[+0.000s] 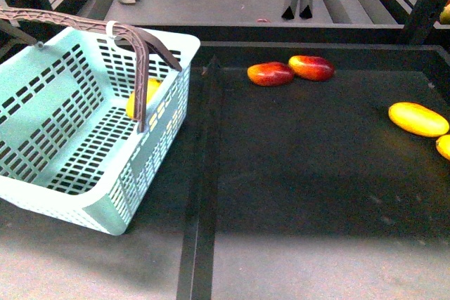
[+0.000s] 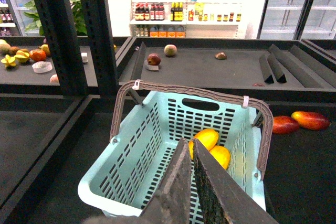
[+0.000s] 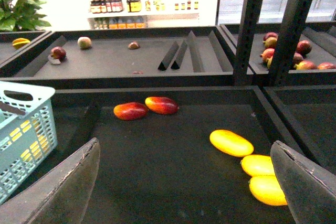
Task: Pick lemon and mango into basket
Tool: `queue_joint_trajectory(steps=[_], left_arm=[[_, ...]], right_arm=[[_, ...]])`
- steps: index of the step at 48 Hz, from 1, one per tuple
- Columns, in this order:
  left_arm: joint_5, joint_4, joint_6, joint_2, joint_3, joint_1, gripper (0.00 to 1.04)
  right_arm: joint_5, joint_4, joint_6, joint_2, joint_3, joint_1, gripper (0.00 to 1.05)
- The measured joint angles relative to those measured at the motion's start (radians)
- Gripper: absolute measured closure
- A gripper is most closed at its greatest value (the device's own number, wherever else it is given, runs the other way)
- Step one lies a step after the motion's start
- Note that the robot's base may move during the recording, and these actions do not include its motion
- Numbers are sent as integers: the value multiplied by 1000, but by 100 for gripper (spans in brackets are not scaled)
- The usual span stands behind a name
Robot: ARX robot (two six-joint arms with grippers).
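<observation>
Basket point(image 1: 70, 138), frame left, holding lemon point(image 2: 206, 138); left gripper point(image 2: 192, 148) pressed together above it; right gripper point(image 3: 184, 182) spread, empty.

Pale teal slotted basket point(image 1: 63, 124) with brown handles holds a yellow lemon point(image 2: 206, 138).

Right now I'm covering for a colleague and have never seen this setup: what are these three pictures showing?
It is a two-armed robot at a dark produce shelf. The front view looks out from its body; neither arm shows there. The other two come from cameras on each wrist. The left gripper is shut and empty, above the pale teal basket, which holds two yellow fruits, one likely the lemon. The right gripper is open, holding nothing. On the shelf lie two red mangoes and several yellow mangoes.
</observation>
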Motion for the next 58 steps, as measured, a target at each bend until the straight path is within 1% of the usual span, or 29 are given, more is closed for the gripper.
queue_joint_trajectory(steps=[10,13,15,35,36,37,38,55,58], left_arm=[[0,-56,0,-55,0,0,101],[0,-171,0,-137,0,0,101],[0,-208,0,-182,0,0,101],[0,-220,0,-215,0,0,101],[0,-220,0,-215,0,0,100],[0,-220,0,-215,0,0,95],[0,-220,0,-215,0,0,93],[0,-220,0,-215,0,0,34],[0,-220,0,-215,0,0,19]], right_arm=[[0,0,0,0,0,0,9],[0,0,0,0,0,0,9],[0,0,0,0,0,0,9],[0,0,0,0,0,0,9],[0,0,0,0,0,0,9],[0,0,0,0,0,0,9],[0,0,0,0,0,0,9],[0,0,0,0,0,0,9],[0,0,0,0,0,0,9]])
